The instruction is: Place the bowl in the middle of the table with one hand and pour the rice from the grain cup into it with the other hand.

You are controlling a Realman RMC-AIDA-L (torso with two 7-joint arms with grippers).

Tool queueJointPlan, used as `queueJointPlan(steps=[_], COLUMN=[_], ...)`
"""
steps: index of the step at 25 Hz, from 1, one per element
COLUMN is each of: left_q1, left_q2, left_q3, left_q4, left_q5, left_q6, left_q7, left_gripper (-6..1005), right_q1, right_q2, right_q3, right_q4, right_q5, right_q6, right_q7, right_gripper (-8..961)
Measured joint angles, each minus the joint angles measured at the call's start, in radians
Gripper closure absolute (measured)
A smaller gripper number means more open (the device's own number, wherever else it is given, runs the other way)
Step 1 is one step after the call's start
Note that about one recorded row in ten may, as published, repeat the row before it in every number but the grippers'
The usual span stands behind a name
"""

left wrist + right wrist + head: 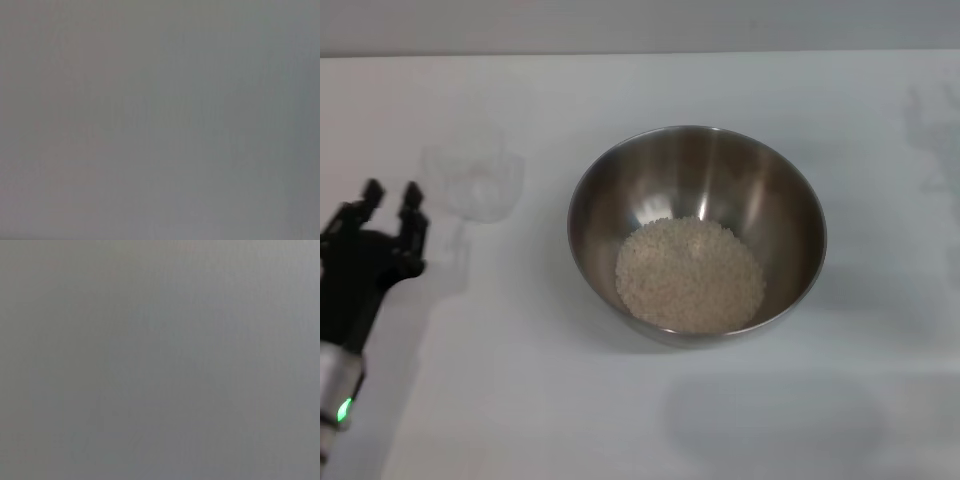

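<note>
The steel bowl [696, 232] stands near the middle of the white table [520, 400]. A heap of rice [690, 275] lies in its bottom. The clear grain cup [475, 180] stands upright on the table left of the bowl and looks empty. My left gripper [392, 195] is open and empty, just left of and nearer than the cup, apart from it. My right gripper is out of view. Both wrist views show only plain grey.
The table's far edge [640, 54] runs along the top of the head view. Bare tabletop lies in front of and to the right of the bowl.
</note>
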Motion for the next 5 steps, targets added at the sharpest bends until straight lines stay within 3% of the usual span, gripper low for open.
queueJointPlan(steps=[5], left_q1=[0.034], left_q2=[-0.002], left_q3=[-0.013], left_q4=[0.053], left_q5=[-0.009], left_q6=[0.241], left_q7=[-0.036], left_gripper=[603], right_q1=[-0.020], right_q2=[0.015], right_q3=[0.008], right_q4=[0.003], right_q5=[0.001], right_q6=[0.015], right_q7=[0.007], right_gripper=[524])
